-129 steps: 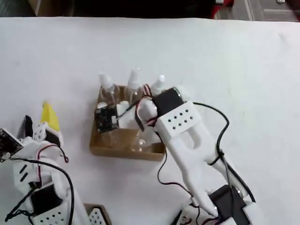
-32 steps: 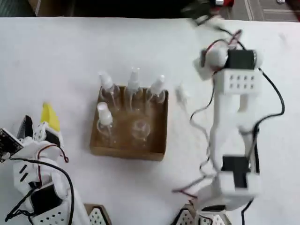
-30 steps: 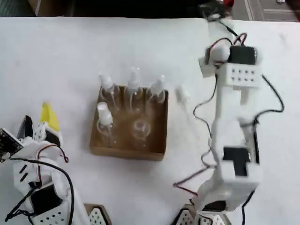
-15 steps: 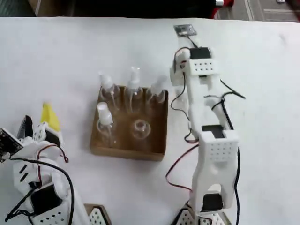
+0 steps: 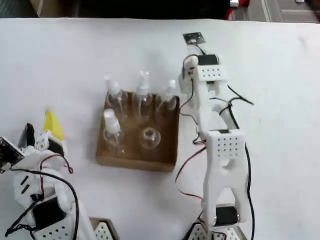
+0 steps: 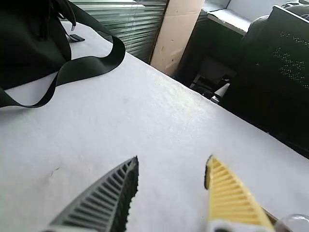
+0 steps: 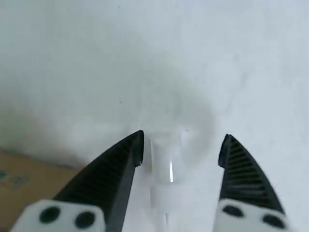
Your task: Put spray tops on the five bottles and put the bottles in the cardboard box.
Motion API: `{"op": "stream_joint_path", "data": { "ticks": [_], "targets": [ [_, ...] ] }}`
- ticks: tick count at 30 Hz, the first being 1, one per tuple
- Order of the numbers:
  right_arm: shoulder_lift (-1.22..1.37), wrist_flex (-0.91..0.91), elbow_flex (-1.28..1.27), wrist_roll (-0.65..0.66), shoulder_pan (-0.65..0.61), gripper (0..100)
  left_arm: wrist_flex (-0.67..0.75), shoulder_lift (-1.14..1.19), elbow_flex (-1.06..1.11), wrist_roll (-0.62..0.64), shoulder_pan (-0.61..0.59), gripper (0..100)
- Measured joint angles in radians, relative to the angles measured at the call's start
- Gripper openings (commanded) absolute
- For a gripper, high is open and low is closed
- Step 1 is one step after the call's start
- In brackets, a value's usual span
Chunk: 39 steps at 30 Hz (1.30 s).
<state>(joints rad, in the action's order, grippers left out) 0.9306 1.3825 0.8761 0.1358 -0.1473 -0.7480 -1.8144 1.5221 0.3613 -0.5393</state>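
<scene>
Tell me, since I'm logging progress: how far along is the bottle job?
Done: all five bottles stand in the cardboard box, four wearing spray tops. In hand: the right gripper, jaws open, flanks the last spray top, lying on the table. Left: grasp it and fit it on the uncapped bottle.

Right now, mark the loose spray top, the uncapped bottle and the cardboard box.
spray top (image 7: 164, 162): right wrist view, its body.
uncapped bottle (image 5: 149, 136): high view, open neck.
cardboard box (image 5: 135, 161): high view, near wall.

blurred spray top (image 7: 164, 164) framed by the right tool (image 7: 183, 137), lower end off-frame
</scene>
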Motion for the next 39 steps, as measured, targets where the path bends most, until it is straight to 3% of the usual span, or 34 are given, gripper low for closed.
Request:
{"op": "stream_joint_path", "data": {
  "ticks": [6,16,20,32,39],
  "targets": [
    [0.077,0.08,0.123,0.0,0.002,9.0,0.0,0.0,0.0,0.0,0.0,21],
    [0.127,0.18,0.229,0.083,0.002,7.7,0.0,0.0,0.0,0.0,0.0,21],
    [0.13,0.181,0.232,0.084,0.005,1.1,0.0,0.0,0.0,0.0,0.0,21],
    [0.132,0.183,0.262,0.084,0.08,1.5,0.0,0.0,0.0,0.0,0.0,21],
    [0.132,0.308,0.52,0.084,0.087,1.5,0.0,0.0,0.0,0.0,0.0,21]
  ]
}}
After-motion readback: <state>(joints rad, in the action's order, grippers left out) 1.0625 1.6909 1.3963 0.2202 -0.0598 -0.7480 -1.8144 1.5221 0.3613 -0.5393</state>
